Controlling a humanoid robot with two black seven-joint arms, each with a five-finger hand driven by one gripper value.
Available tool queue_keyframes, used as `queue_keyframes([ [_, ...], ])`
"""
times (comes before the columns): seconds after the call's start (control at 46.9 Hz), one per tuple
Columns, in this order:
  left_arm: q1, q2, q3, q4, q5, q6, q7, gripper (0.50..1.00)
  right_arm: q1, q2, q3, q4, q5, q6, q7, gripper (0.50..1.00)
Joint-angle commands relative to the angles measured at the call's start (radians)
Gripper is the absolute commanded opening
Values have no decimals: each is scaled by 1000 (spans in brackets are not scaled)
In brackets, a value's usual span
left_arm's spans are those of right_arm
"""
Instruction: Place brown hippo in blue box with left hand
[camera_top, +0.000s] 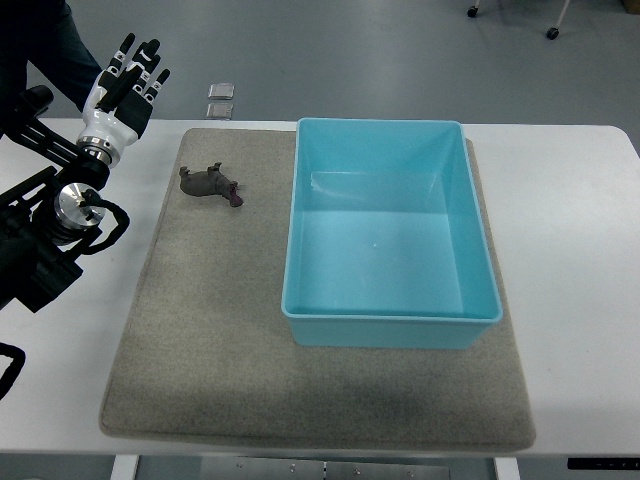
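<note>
A small brown hippo (210, 184) lies on the grey felt mat (200, 340), near the mat's far left corner. To its right stands the blue box (388, 305), which holds nothing. My left hand (125, 88) hovers at the table's far left edge, up and to the left of the hippo, with its fingers spread and nothing in them. A clear gap separates the hand from the toy. The right arm is out of view.
The mat lies on a white table (570, 230). Two small grey squares (221, 100) sit on the floor beyond the table's far edge. A person's dark sleeve (45, 45) shows at the top left corner, behind my left arm.
</note>
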Motion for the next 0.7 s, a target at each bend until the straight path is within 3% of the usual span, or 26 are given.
queue_keyframes([
  [0.0,-2,0,0,-2,0,0,1,996,0,0,0,0,0,0,0,936],
  [0.683,-14,-3,-1,9,-2,-12,1,996,0,0,0,0,0,0,0,936],
])
